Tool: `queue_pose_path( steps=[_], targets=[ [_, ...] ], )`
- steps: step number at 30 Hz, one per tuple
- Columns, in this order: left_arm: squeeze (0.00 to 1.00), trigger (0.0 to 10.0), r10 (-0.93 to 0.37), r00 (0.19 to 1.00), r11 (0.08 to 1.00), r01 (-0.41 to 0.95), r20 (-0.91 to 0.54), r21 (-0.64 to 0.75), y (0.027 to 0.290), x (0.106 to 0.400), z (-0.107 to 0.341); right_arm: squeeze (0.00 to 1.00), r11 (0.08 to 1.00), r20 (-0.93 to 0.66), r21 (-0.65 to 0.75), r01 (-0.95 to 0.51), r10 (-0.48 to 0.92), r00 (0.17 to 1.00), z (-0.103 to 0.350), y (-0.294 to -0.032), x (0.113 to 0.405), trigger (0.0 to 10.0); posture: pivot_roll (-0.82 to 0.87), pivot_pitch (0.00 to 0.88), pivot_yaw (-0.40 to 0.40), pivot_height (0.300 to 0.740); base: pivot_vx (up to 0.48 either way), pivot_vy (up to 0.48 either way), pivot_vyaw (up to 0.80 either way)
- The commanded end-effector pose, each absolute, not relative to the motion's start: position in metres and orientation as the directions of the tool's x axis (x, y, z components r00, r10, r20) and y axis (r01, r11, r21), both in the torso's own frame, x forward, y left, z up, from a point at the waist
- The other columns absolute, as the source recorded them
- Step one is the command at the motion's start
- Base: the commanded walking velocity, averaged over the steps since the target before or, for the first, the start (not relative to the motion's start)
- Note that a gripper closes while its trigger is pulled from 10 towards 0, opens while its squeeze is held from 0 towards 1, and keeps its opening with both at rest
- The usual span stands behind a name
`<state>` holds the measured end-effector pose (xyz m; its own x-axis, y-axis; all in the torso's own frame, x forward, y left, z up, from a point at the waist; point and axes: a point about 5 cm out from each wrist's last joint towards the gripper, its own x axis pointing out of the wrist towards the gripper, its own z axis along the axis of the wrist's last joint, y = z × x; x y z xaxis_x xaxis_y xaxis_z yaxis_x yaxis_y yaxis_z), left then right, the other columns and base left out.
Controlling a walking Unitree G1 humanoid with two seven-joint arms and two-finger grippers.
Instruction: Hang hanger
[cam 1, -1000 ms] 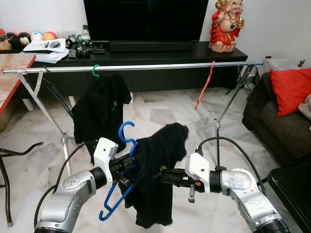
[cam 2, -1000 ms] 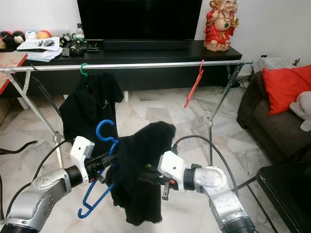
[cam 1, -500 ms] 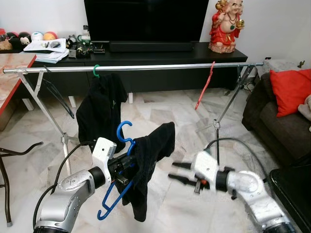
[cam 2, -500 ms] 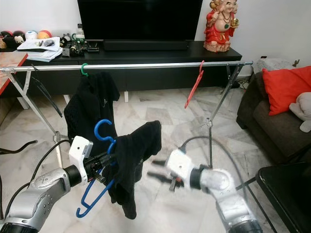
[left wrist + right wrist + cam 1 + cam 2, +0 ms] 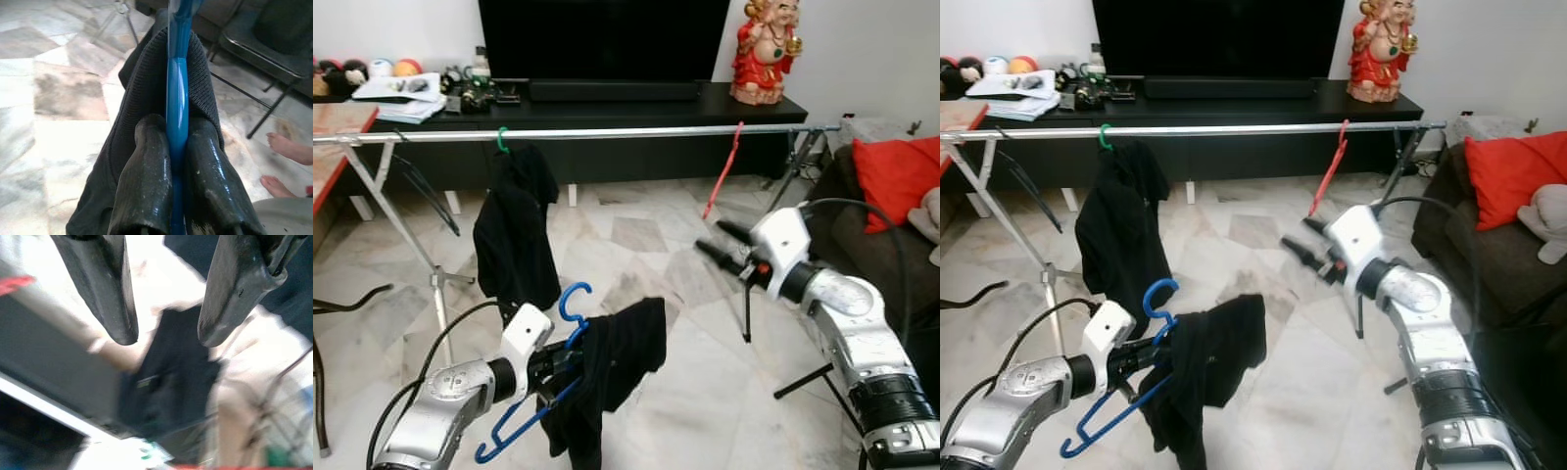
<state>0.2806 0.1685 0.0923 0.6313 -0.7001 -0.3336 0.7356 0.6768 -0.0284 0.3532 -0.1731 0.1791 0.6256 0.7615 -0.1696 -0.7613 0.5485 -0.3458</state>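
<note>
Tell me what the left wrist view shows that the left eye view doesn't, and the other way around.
Left wrist view alone: the left tool's two black fingers pinched shut on the blue hanger up close, and a person's bare feet on the floor. Left eye view alone: the metal rail with a green hanger carrying a black garment, a red hanger, and the right tool raised, open and empty. Both: the blue hanger, the black shirt draped over it, and the marble floor.

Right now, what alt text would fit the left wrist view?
The left gripper is shut on a blue hanger that carries a black garment, seen along its two black fingers above a marble floor. A person's bare feet stand at one edge.
</note>
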Motion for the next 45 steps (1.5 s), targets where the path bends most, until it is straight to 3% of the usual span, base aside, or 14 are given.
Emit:
queue_pose_path(
  steps=[1,6,15,16,17,18,20,21,22,23,29,32,35,45],
  targets=[
    [0.00,10.0,-0.746,0.594,0.623,0.782,-0.301,-0.001,0.162,0.278,0.099,0.00,0.412,-0.252,-0.383,-0.827,0.815,0.522,0.181,-0.173,0.348,10.0,0.07,0.076,-0.104,0.740,0.000,0.000,0.00],
    [0.00,10.0,-0.782,0.557,0.580,0.815,-0.280,0.001,0.156,0.275,0.100,0.00,0.209,-0.375,-0.321,-0.924,0.868,0.326,0.173,-0.173,0.339,10.0,0.07,0.076,-0.112,0.740,0.000,0.000,0.00],
    [0.00,10.0,-0.837,0.468,0.476,0.879,-0.285,0.046,0.154,0.270,0.105,0.02,0.068,-0.509,-0.166,-0.984,0.848,0.144,0.161,-0.186,0.339,10.0,0.07,0.069,-0.125,0.740,0.000,0.000,0.00],
    [0.00,10.0,-0.843,0.455,0.460,0.886,-0.288,0.054,0.154,0.268,0.106,0.61,0.056,-0.524,-0.151,-0.987,0.842,0.128,0.160,-0.187,0.338,10.0,0.07,0.069,-0.125,0.740,0.000,0.000,0.00],
    [0.00,10.0,-0.847,0.445,0.448,0.892,-0.289,0.059,0.154,0.268,0.106,0.61,0.047,-0.536,-0.143,-0.989,0.836,0.117,0.158,-0.188,0.338,10.0,0.07,0.065,-0.133,0.740,0.000,0.000,0.00],
    [0.00,10.0,-0.855,0.431,0.432,0.900,-0.289,0.062,0.154,0.267,0.108,1.00,0.040,-0.547,-0.133,-0.990,0.830,0.107,0.156,-0.189,0.337,10.0,0.08,0.062,-0.137,0.740,0.000,0.000,0.00],
    [0.00,10.0,-0.876,0.386,0.384,0.921,-0.289,0.066,0.152,0.264,0.111,0.96,0.001,-0.577,-0.118,-0.993,0.814,0.069,0.150,-0.190,0.335,10.0,0.08,0.062,-0.138,0.740,0.000,0.000,0.00],
    [0.00,10.0,-0.880,0.376,0.373,0.925,-0.290,0.068,0.151,0.263,0.112,0.44,-0.022,-0.588,-0.113,-0.993,0.807,0.049,0.147,-0.190,0.334,10.0,0.08,0.056,-0.139,0.740,0.000,0.000,0.00],
    [0.00,10.0,-0.882,0.372,0.368,0.927,-0.290,0.070,0.151,0.263,0.112,0.44,-0.036,-0.595,-0.109,-0.993,0.803,0.036,0.146,-0.190,0.333,10.0,0.08,0.056,-0.139,0.740,0.000,0.000,0.00],
    [0.00,10.0,-0.884,0.366,0.361,0.930,-0.290,0.074,0.151,0.262,0.113,0.00,-0.051,-0.601,-0.116,-0.992,0.798,0.029,0.144,-0.189,0.332,10.0,0.08,0.056,-0.139,0.740,0.000,0.000,0.00],
    [0.00,10.0,-0.895,0.335,0.327,0.942,-0.293,0.077,0.147,0.262,0.115,0.00,-0.101,-0.575,-0.072,-0.992,0.817,-0.041,0.134,-0.173,0.329,10.0,0.09,0.033,-0.140,0.740,0.000,0.000,0.00],
    [0.00,10.0,-0.896,0.335,0.325,0.942,-0.291,0.081,0.146,0.263,0.116,0.00,-0.114,-0.571,-0.092,-0.989,0.820,-0.041,0.131,-0.167,0.329,10.0,0.09,0.025,-0.143,0.740,0.000,0.000,0.00],
    [0.00,10.0,-0.893,0.340,0.332,0.940,-0.295,0.076,0.145,0.265,0.115,0.00,-0.061,-0.523,-0.103,-0.993,0.853,0.002,0.132,-0.156,0.334,10.0,0.10,0.019,-0.143,0.740,0.000,0.000,0.00],
    [0.00,10.0,-0.893,0.346,0.340,0.938,-0.289,0.072,0.142,0.266,0.115,0.00,-0.111,-0.526,-0.057,-0.992,0.848,-0.065,0.119,-0.143,0.330,10.0,0.11,0.015,-0.148,0.740,0.000,0.000,0.00]
  ],
)
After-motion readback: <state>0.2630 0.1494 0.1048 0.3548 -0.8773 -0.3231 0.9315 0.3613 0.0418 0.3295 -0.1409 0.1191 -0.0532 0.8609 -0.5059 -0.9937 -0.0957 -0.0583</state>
